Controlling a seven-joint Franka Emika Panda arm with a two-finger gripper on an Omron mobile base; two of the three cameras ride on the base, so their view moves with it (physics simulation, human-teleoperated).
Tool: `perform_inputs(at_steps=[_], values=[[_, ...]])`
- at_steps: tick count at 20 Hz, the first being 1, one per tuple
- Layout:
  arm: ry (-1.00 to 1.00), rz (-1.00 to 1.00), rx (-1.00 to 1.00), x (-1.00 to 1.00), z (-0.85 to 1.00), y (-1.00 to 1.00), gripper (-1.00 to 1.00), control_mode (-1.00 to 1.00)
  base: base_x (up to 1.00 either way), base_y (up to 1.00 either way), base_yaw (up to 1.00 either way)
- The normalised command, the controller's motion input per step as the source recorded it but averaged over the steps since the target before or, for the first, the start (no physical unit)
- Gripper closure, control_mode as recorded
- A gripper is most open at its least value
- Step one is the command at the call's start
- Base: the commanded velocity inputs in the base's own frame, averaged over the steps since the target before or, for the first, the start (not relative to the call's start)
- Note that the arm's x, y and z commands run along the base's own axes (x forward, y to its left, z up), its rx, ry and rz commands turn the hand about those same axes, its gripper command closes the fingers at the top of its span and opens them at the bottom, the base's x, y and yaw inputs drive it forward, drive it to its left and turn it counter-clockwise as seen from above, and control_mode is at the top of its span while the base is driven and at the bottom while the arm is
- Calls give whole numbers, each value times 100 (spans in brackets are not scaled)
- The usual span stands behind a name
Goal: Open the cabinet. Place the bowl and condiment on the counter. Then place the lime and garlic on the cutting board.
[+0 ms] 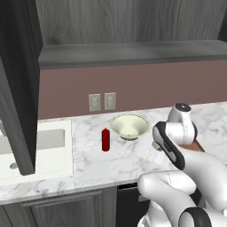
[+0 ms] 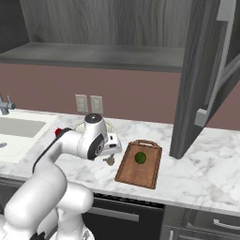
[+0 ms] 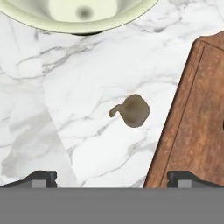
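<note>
Garlic (image 3: 133, 110) sits mid-frame in the hand view, on bare counter (image 3: 78, 131) ahead of the gripper (image 3: 112, 178), about centred between the two tips. The fingers (image 3: 41, 177) are spread wide at the bottom corners, nothing held. Its little stem points toward frame left, so any long axis runs roughly across the frame. Cutting board (image 3: 197, 113) fills the right edge of that view, close beside the garlic but not touching, so your carry after the grasp looks short, toward frame right.

Right base view gives you what the hand view lacks: lime (image 2: 140, 157) already on the board at centre frame, cabinet (image 2: 201, 79) door swung open at upper right. Left base view adds the bowl (image 1: 129, 126) and condiment (image 1: 105, 139) standing on the marble, centre and just left of centre, slightly apart.
</note>
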Motion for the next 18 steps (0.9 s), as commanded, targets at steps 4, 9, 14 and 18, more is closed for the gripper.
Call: perform_inputs(at_steps=[4, 9, 14, 18], values=[[0, 0, 0, 5, -18, 0, -100, -100, 0, 0, 0], [0, 0, 0, 7, -15, 0, -100, -100, 0, 0, 0], [0, 0, 0, 10, -10, 0, -100, -100, 0, 0, 0], [0, 0, 0, 11, -8, 0, -100, -100, 0, 0, 0]])
